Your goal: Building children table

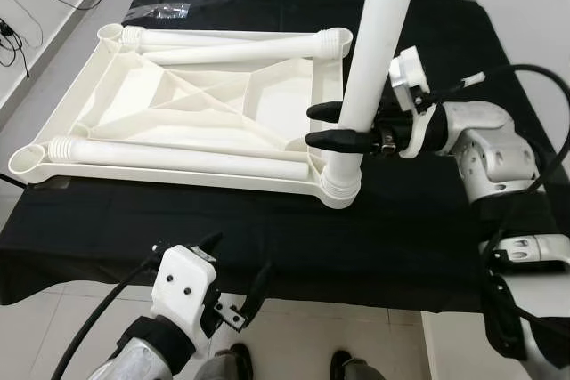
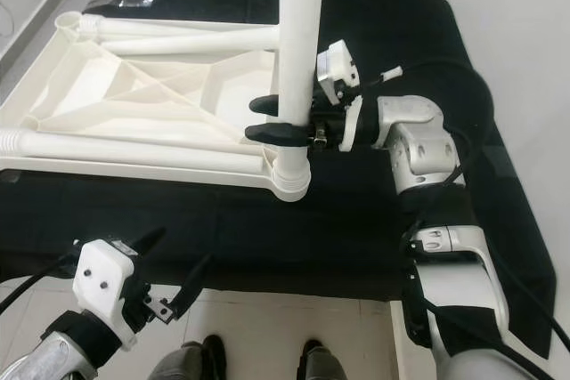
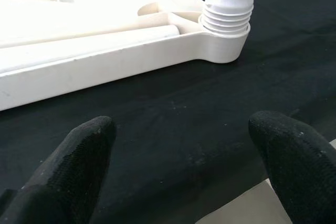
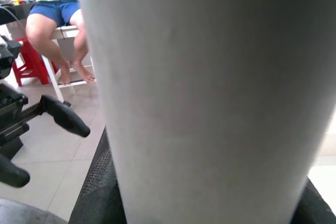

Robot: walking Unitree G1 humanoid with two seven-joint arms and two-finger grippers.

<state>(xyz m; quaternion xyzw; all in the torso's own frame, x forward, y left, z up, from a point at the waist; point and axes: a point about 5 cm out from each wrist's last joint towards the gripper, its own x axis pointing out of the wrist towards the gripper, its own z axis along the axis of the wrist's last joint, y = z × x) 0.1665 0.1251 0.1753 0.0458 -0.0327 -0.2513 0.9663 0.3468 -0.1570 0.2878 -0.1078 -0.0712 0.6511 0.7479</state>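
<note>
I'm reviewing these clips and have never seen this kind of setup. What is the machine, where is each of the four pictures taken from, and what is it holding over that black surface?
This is a humanoid robot with two silver arms, each ending in a gripper of two long black fingers. The two wide pictures come from a stereo camera on its head, looking down; the other two come from cameras on its wrists.

On the black-covered table lies a white plastic tabletop, upside down, with loose white legs lying across it. One leg stands upright in the near corner socket. The right gripper clasps that upright leg from the side; its wrist view is mostly the leg's white surface, with a seated person in the background.

The left gripper hangs open at the table's near edge, holding nothing; its wrist view looks across the black cloth toward the socket.
</note>
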